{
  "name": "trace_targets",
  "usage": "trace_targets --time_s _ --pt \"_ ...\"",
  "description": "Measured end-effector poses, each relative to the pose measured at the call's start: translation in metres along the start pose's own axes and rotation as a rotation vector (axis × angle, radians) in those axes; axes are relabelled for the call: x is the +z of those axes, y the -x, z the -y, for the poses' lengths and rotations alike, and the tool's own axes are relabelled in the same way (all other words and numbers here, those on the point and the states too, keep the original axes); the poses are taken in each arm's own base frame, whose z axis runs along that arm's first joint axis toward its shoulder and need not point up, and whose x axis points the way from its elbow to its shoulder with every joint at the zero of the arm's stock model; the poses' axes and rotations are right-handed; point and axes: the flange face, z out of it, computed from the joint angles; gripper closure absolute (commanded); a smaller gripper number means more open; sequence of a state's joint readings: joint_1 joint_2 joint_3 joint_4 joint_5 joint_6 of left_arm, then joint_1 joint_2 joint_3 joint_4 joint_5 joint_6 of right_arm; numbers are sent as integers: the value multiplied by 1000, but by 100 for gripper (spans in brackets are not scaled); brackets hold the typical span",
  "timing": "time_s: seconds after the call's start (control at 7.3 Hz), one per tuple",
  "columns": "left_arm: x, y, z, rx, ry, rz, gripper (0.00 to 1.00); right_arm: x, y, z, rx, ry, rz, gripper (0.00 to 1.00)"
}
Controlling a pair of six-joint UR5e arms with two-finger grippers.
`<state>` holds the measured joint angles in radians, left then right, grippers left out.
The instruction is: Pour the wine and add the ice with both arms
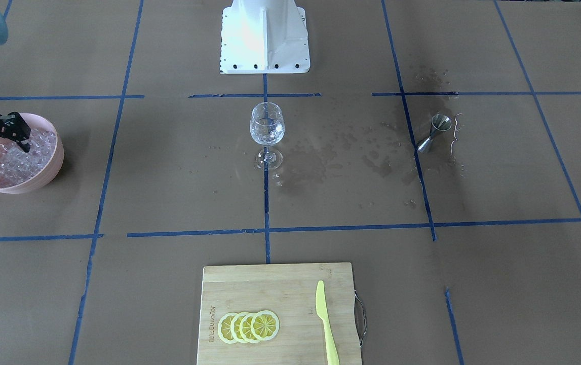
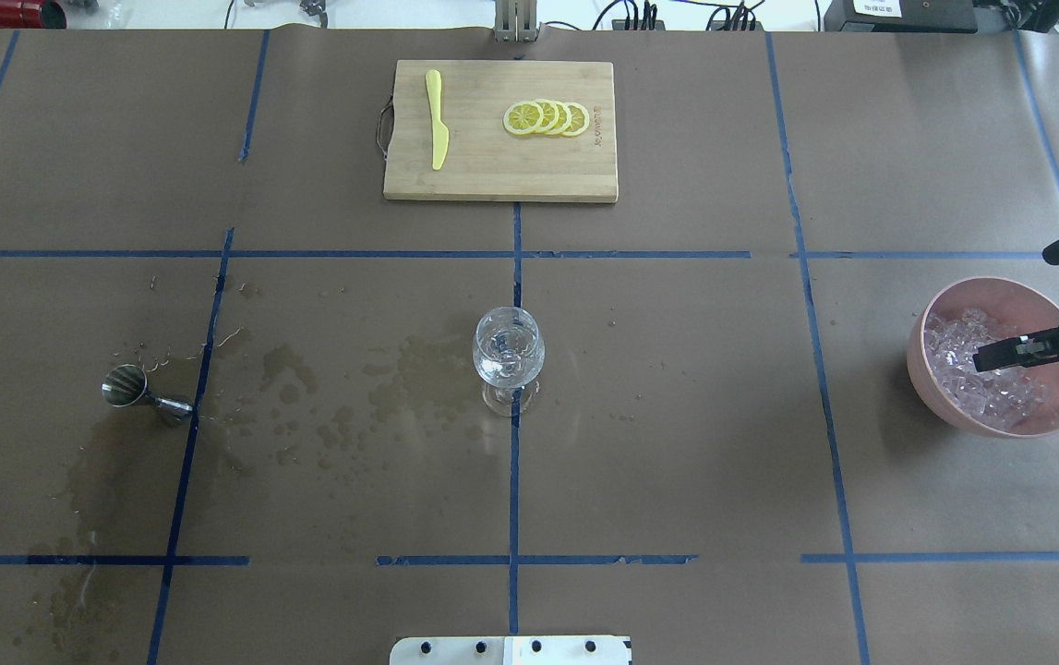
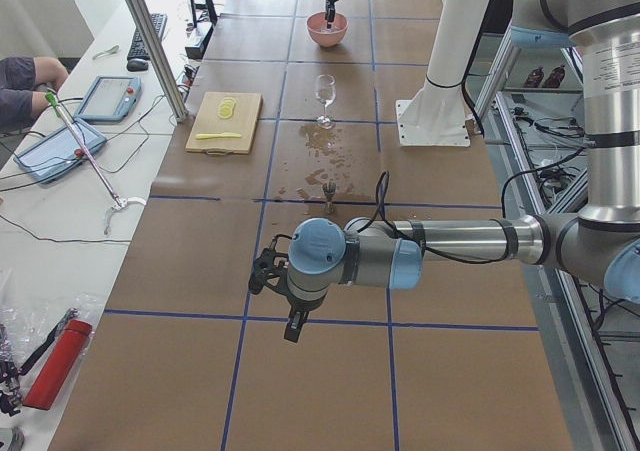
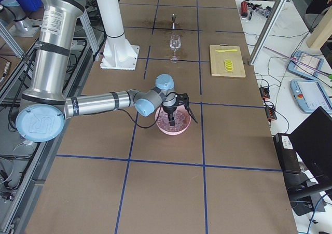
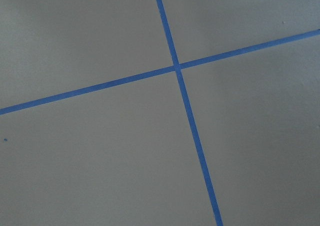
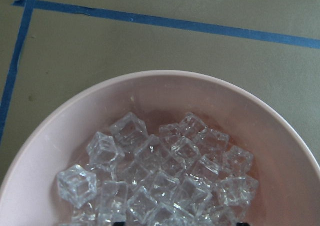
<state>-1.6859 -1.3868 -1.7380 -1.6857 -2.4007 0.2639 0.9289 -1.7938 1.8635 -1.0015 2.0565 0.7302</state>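
The ice [image 1: 16, 157] is a heap of small clear cubes in a pink bowl [image 1: 47, 172] at the robot's right end of the table. My right gripper [image 1: 5, 147] is open, its fingers wide apart, with the tips just above the cubes [image 2: 972, 388]. The right wrist view shows the cubes [image 6: 160, 176] close up inside the bowl's rim [image 6: 150, 78]. The clear stemmed wine glass [image 1: 267, 126] stands upright at the table's middle. My left gripper [image 3: 290, 326] hangs over bare paper far from the glass; I cannot tell whether it is open or shut.
A steel jigger [image 1: 434, 133] stands on wet stains [image 1: 346, 152] on the robot's left side. A wooden board [image 1: 270, 289] with lemon slices [image 1: 249, 326] and a yellow knife [image 1: 325, 324] lies at the far edge. The white base block [image 1: 265, 38] is behind the glass.
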Motion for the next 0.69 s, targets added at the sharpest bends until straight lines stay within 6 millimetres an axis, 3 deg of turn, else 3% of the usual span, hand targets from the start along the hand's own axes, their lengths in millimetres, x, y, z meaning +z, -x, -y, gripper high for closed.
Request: trace_targets --time_s 0.69 --pt "0 0 0 1 0 0 0 5 5 -2 -13 9 3 35"
